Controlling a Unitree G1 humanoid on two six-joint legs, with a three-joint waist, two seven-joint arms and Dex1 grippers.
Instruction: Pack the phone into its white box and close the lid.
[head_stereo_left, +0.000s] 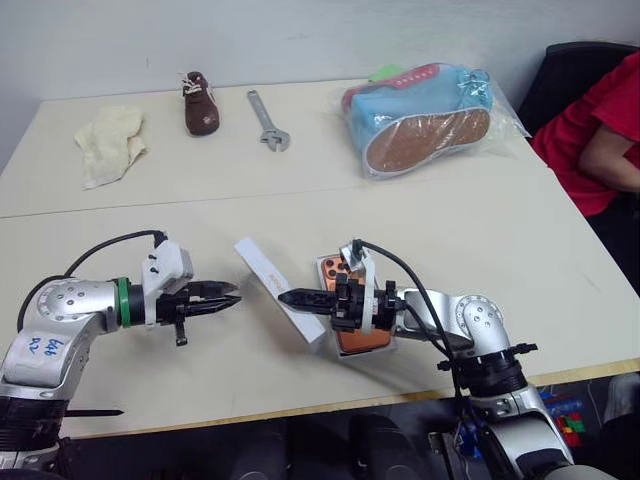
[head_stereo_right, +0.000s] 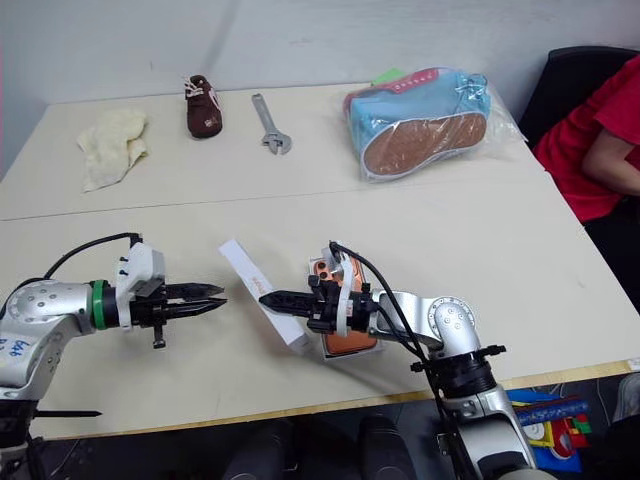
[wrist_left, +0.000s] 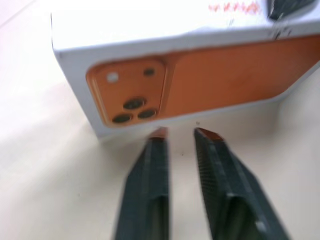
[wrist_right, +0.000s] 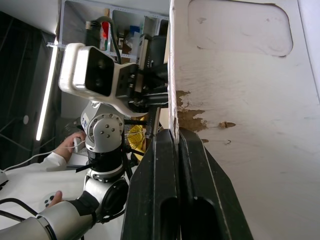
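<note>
Left pincer (head_stereo_left: 232, 297) slightly open, empty, beside lid (head_stereo_left: 279, 291) held tilted above counter (head_stereo_left: 450, 230). Right pincer (head_stereo_left: 287, 298) clenched at lid; phone (head_stereo_left: 350, 322) behind.

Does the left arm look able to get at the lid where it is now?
Probably yes. The lid is held up just ahead of the left gripper, printed face toward it, with bare table between. The fingers are slightly open and would have to open wider first. The right gripper is at its far side.

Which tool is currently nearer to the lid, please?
The right tool: its fingertips sit against the tilted lid, on the side facing the phone. The left tool points at the lid's printed face across a gap.
</note>
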